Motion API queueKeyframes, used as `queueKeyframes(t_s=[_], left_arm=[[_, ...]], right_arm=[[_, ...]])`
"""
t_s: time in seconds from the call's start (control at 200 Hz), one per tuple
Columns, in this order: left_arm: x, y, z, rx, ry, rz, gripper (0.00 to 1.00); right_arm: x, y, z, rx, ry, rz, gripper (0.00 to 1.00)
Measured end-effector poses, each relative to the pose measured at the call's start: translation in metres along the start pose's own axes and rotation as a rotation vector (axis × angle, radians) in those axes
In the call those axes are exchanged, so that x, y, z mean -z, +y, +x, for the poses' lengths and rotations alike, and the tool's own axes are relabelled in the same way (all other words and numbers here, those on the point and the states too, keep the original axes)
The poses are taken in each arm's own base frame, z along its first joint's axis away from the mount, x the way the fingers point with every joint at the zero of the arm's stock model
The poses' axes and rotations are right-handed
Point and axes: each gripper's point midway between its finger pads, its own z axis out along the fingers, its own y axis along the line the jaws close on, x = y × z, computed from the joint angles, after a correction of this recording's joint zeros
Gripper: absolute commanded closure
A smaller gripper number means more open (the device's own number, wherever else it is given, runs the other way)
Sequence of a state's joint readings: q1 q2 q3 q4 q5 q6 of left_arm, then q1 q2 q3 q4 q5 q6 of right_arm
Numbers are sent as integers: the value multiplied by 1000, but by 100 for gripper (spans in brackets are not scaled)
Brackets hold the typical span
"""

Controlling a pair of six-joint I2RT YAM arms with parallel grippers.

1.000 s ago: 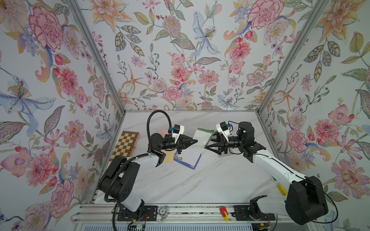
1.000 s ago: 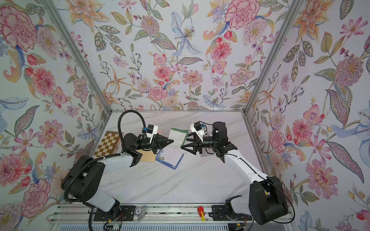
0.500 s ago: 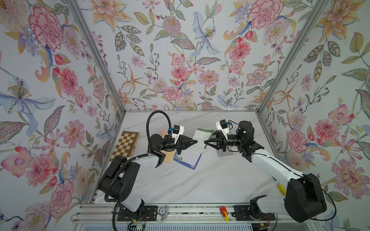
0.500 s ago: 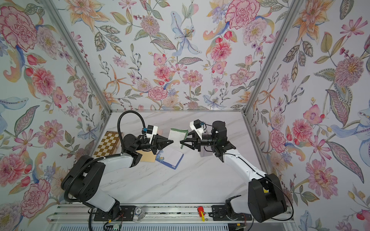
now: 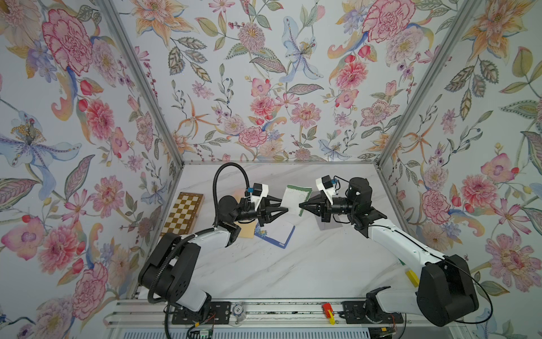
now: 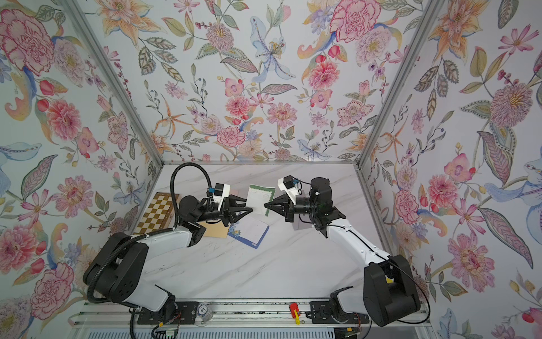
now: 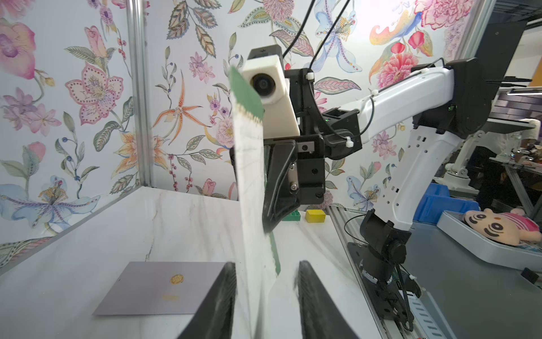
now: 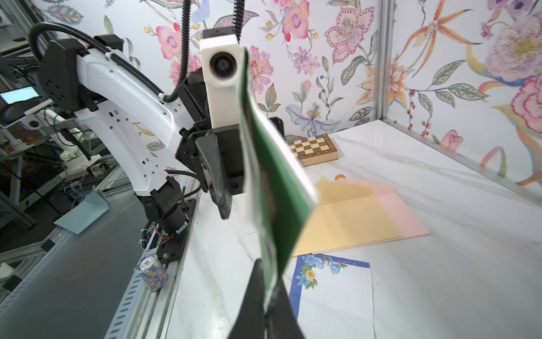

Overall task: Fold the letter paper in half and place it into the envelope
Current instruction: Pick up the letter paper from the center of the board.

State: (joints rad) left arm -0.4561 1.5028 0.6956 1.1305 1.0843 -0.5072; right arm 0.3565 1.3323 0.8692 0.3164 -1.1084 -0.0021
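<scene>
Green-bordered white letter paper [image 5: 294, 195] stands on edge in the air above the middle of the marble table [image 5: 293, 264], nearer its far edge, and looks folded. My right gripper [image 5: 301, 205] is clamped on one edge of it. My left gripper [image 5: 285, 206] straddles the opposite edge, jaws apart, not pinching. On a single pinch the sheet may sag, twist or spring open, and my left fingers could snag it if I pull away crooked.

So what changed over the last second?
Handover: right gripper moved in and closed on the paper; left gripper opened, letting go. Paper stays mid-air between them; blue sheet and chessboard unmoved.
</scene>
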Motion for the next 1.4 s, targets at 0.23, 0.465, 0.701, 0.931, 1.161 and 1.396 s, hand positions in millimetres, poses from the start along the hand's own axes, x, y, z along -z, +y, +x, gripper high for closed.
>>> queueKeyframes(t_s=[0.23, 0.465, 0.701, 0.931, 1.161, 1.396], left_arm=[[36, 34, -13, -29, 57, -369, 52], [137, 111, 29, 150, 187, -872, 50], [220, 147, 117, 453, 340, -1107, 50], [235, 135, 143, 520, 399, -1170, 49], [252, 127, 160, 564, 420, -1220, 48], [265, 125, 161, 570, 418, -1263, 48]], right_arm=[[12, -16, -6, 80, 24, 197, 100], [16, -23, 4, 81, 66, 258, 100], [7, -24, 19, 50, 98, 243, 100], [-3, -26, 39, 6, 134, 220, 100], [-7, -28, 45, -9, 144, 213, 99], [-8, -28, 45, -5, 143, 208, 98]])
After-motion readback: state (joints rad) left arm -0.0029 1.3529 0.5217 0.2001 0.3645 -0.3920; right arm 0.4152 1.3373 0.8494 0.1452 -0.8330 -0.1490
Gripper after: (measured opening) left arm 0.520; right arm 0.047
